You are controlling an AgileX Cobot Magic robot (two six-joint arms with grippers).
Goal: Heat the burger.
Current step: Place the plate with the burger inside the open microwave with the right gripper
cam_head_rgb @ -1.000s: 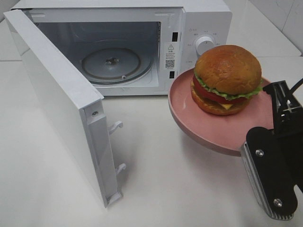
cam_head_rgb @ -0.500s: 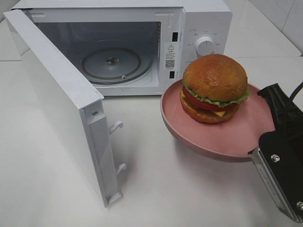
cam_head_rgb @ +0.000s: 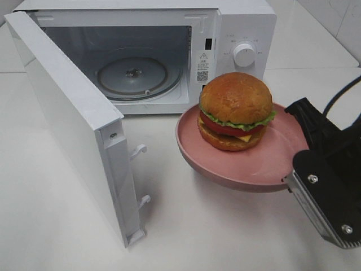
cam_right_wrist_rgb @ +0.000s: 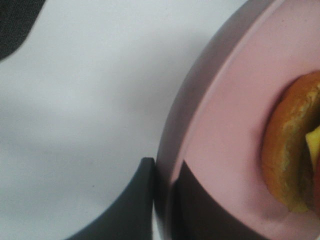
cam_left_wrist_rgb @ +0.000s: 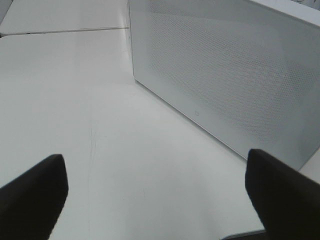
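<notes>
Since the earlier views the pink plate [cam_head_rgb: 255, 169] with the burger [cam_head_rgb: 236, 112] has been carried leftward and lower in the high view, nearer the open mouth of the microwave [cam_head_rgb: 242, 25]. The right arm has been brought along with it. The plate is held clear of the table [cam_head_rgb: 225, 237] by its rim, which is pinched between the closed jaws of the right gripper [cam_right_wrist_rgb: 165, 205], one finger inside the rim and one outside. The burger is seated upright near the middle of the plate, just in front of the control panel and beside the cavity opening, not yet inside. The door [cam_head_rgb: 62, 107] is swung wide open, and the glass turntable [cam_head_rgb: 132, 73] is seen bare within. The left gripper [cam_left_wrist_rgb: 155, 200] is spread wide with nothing between its fingers, near a white perforated panel of the microwave.

The opening of the door and the lifting of the plate may be judged done. The plate remains to be passed into the cavity, set on the turntable and released, the arm withdrawn, the door shut and the dial [cam_head_rgb: 244, 55] turned
</notes>
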